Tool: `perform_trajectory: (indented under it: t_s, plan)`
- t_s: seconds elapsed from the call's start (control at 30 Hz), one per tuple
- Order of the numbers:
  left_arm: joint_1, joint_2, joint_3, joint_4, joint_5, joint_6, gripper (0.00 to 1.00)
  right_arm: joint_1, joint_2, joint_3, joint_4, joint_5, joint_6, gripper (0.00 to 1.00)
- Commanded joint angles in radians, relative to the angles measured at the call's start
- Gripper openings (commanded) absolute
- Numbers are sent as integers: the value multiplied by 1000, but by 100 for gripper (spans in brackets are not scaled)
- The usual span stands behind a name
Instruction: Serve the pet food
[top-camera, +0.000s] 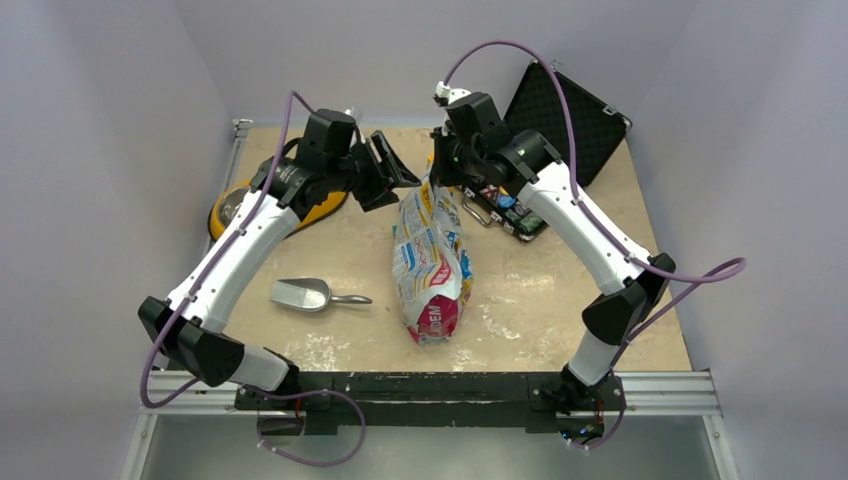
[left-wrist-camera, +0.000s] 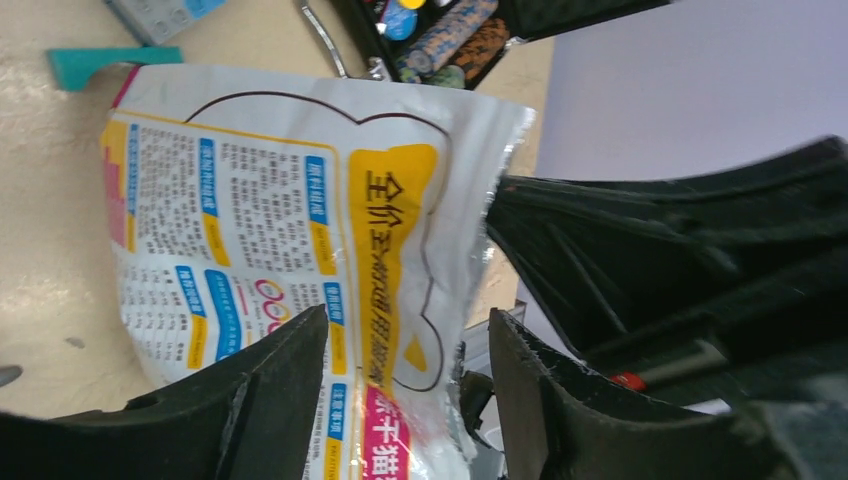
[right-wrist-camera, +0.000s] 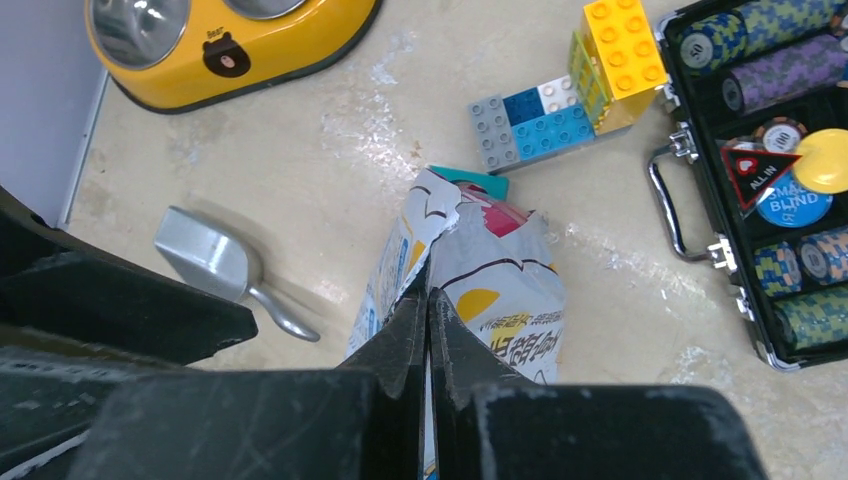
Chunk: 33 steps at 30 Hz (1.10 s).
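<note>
My jaws are black. The bag (top-camera: 432, 265) is white, yellow and magenta with blue print; the bowl (right-wrist-camera: 300, 45) yellow; the scoop (right-wrist-camera: 200, 258) silver.

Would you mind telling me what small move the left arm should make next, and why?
Probably move the left gripper in and shut it on the top edge of the pet food bag: its open jaws are just short of that edge, and the right gripper is shut on the bag's top, so both could then pull it open.

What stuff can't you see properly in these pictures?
Kibble: none shows anywhere; the pet food bag wraps it.
Yellow bowl: top view, left arm covers part.
Poker chip case: top view, right arm hides part.
Rest of bag: left wrist view, cut by bottom edge.
</note>
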Motion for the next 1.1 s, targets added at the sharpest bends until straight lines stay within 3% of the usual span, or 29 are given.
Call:
perform_trajectory:
  t_s: [0.0, 0.1, 0.17, 0.4, 0.57, 0.83, 1.07]
  plan:
    - [1, -28, -16, 102, 48, 13, 66, 1, -29, 42, 26, -146, 22, 0]
    - [0, 1, 1, 87, 40, 10, 73, 1, -27, 39, 40, -196, 23, 0]
    - [0, 27, 36, 59, 31, 23, 73, 0, -26, 41, 46, -220, 25, 0]
    - [0, 75, 84, 46, 19, 34, 59, -12, -15, 48, 45, -264, 44, 0]
    - [-11, 89, 69, 25, 13, 41, 44, -14, -10, 57, 39, -278, 41, 0]
    - [-49, 216, 242, -200, -123, 212, 42, -7, 2, 101, 3, -208, -13, 0]
    - [-77, 230, 229, -179, -176, 228, 41, 12, 11, 131, -26, -166, -12, 0]
